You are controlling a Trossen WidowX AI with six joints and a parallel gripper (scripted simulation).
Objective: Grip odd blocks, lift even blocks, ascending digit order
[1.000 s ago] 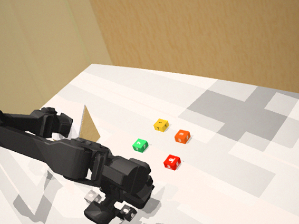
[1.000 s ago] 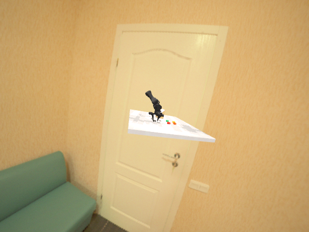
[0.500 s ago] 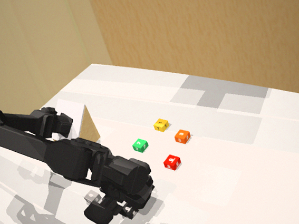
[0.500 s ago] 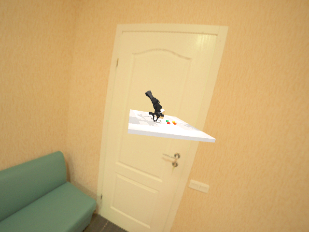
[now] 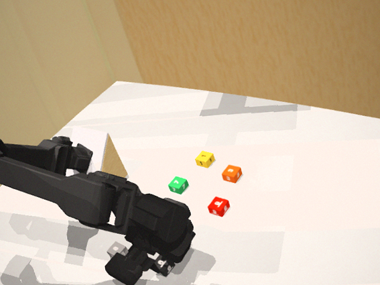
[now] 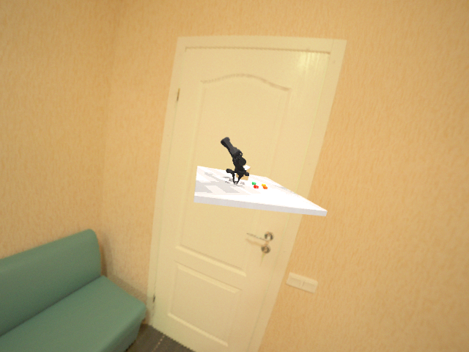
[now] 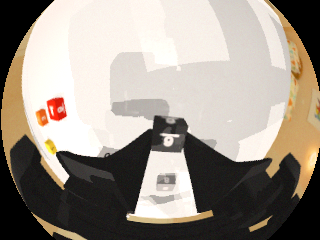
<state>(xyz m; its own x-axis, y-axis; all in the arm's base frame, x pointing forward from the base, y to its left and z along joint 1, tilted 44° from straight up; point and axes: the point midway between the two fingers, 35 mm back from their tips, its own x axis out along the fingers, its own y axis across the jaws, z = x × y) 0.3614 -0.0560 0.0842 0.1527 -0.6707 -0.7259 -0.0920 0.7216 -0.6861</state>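
Note:
My gripper (image 5: 161, 262) (image 6: 236, 183) (image 7: 167, 134) is shut on the black block (image 5: 164, 267) (image 7: 168, 143), a finger on each side, at table height. Its underlined digit could be 6 or 9. A grey block (image 5: 115, 248) (image 7: 166, 181) stands close by; its digit looks like 8 or 0. The red block (image 5: 218, 206) (image 7: 57, 109) has an underlined digit. The orange block (image 5: 231, 173) (image 7: 42, 117) shows 3, the yellow block (image 5: 204, 159) (image 7: 50, 146) 1, the green block (image 5: 178, 185) 7. A pale, marked shape (image 7: 107, 152) is mostly hidden behind a finger in the wrist view.
A white panel with a tan, wedge-like side (image 5: 112, 160) stands behind the arm on the white table (image 5: 344, 191) (image 6: 261, 205). The arm reaches in from the left in the top view and covers part of the table. Shadows cross the tabletop.

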